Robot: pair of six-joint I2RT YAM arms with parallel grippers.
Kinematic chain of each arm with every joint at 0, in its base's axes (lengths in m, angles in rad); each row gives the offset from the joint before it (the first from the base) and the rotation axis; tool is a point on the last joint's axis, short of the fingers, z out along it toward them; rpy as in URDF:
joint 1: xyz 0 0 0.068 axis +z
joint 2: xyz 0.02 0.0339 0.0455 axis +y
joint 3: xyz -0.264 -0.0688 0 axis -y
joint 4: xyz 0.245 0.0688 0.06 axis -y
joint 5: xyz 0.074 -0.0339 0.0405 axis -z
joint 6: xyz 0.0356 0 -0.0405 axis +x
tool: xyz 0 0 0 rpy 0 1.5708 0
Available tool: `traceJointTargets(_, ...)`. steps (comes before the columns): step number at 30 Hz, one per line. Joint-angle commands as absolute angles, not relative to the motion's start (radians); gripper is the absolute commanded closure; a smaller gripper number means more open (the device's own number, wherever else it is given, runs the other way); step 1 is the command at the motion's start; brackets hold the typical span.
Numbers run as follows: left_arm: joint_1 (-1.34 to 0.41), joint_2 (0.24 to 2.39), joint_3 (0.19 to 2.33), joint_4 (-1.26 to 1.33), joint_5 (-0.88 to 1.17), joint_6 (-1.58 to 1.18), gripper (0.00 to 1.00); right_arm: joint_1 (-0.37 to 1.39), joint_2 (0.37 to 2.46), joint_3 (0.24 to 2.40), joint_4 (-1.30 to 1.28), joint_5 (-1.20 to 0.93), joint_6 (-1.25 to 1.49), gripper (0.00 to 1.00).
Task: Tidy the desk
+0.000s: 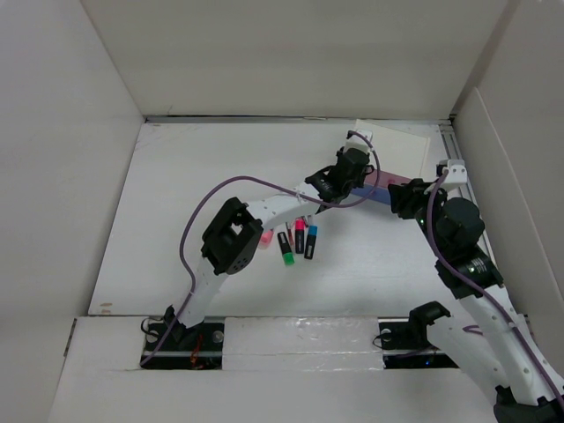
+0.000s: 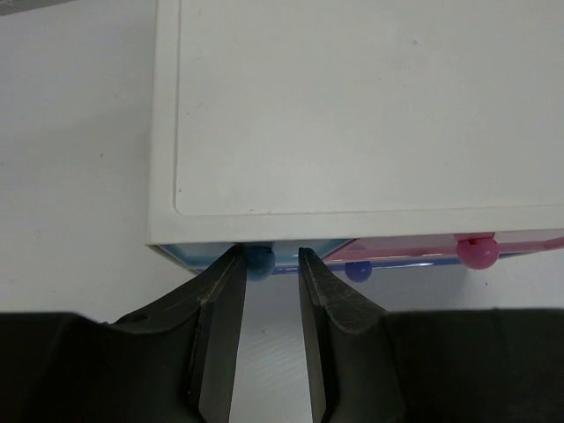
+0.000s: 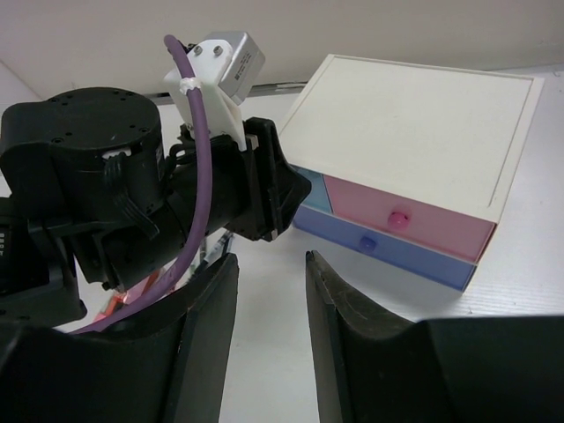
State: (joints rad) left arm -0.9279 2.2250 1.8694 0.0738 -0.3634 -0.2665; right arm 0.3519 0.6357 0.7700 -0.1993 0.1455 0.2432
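See desk (image 1: 176,220) filling top view, white, panels all round. Find drawer box (image 2: 352,115) on its far-right area, markers (image 1: 298,240) lying mid-desk under L forearm. Have L gripper (image 2: 269,258) at box front, released: jaws apart w/ teal knob (image 2: 260,263) at tips, close against one finger, gap to the other. Have R gripper (image 3: 270,258) just beside, also released, nothing btwn jaws, facing pink drawer (image 3: 397,207).

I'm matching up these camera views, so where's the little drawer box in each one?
Top external: drawer box upper right of centre.
Left wrist: it fills the upper frame.
Right wrist: upper right.
Shared landmark: its pink drawer.
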Motion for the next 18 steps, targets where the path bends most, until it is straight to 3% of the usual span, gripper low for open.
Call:
traceJointTargets(1,-0.923,2.189,1.870,0.058,-0.402,-0.255,0.73,0.344,0.635,0.772,-0.132,0.121,0.241,0.58)
traceJointTargets(4,-0.923,2.180,1.850,0.072,-0.413,-0.249,0.70,0.344,0.640,0.770,-0.127,0.111,0.241,0.57)
traceJointTargets(8,-0.923,2.204,1.881,0.057,-0.411,-0.241,0.58,0.344,0.646,0.770,-0.121,0.097,0.238,0.57)
traceJointTargets(18,-0.923,2.233,1.899,0.066,-0.422,-0.221,0.67,0.344,0.638,0.758,-0.104,0.087,0.236,0.57)
